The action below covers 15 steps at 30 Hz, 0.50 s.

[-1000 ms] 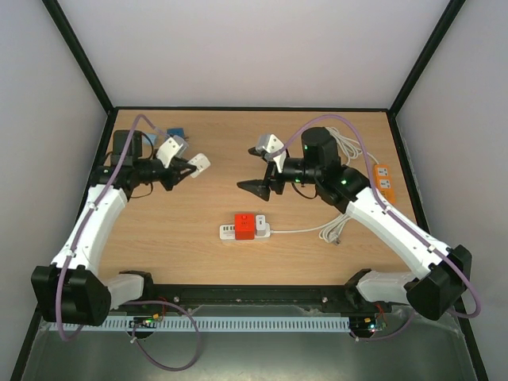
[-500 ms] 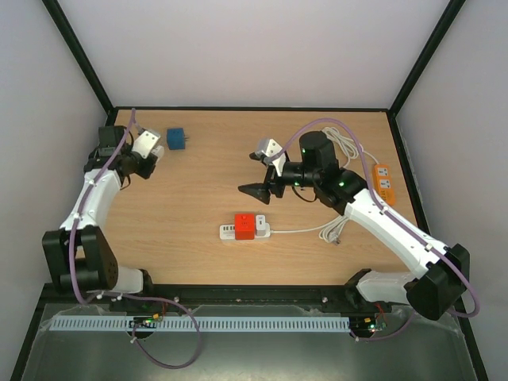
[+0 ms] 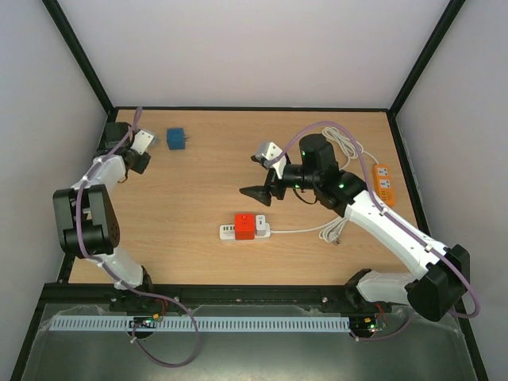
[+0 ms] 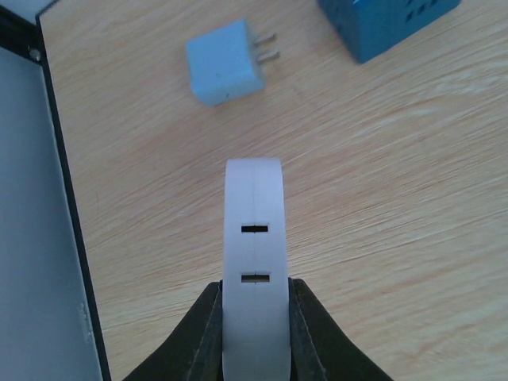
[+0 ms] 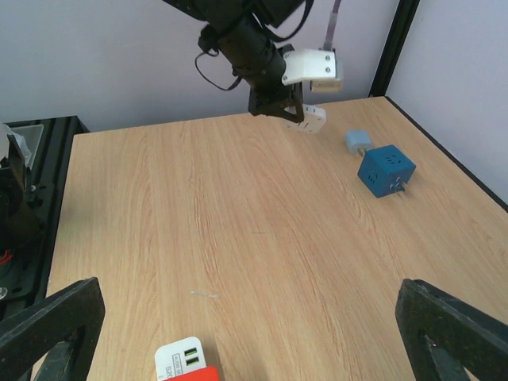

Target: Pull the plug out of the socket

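Two arms are working over a light wooden worktop (image 3: 190,198), which is sitting between pale walls (image 3: 254,48) and black frame posts (image 3: 79,55). The left gripper (image 4: 255,294) is pinching a white adapter (image 4: 254,198) at the far-left corner, near a light-blue plug (image 4: 226,62) and a blue cube adapter (image 4: 389,24). The right gripper (image 3: 260,173) is hanging spread wide around the middle. The red plug (image 3: 244,225) is sitting in the white power strip (image 3: 228,232) toward the near edge. An orange power strip (image 3: 384,181) is lying along the right edge.
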{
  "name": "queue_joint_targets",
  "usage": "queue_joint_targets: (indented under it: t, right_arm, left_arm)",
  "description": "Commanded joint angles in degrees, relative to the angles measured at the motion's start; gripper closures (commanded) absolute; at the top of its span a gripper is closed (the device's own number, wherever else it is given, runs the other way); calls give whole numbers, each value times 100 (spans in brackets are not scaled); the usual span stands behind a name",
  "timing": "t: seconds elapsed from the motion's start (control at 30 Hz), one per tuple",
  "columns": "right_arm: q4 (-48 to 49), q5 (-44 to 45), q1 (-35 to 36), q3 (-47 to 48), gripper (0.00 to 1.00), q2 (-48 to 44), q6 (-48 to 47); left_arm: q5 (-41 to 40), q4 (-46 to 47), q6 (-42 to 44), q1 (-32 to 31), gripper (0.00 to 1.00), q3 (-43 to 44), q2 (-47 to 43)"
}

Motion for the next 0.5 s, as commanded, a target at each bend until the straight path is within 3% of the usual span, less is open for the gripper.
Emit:
queue_joint_targets:
  t: [0.0, 0.47]
  right_arm:
    - [29, 97, -23, -69, 2, -231, -138]
    - [-24, 87, -36, -73, 2, -170, -192]
  left_arm:
    - [-785, 420, 197, 25, 98, 186, 418]
    - [-1699, 1314, 476, -46, 97, 48, 1215]
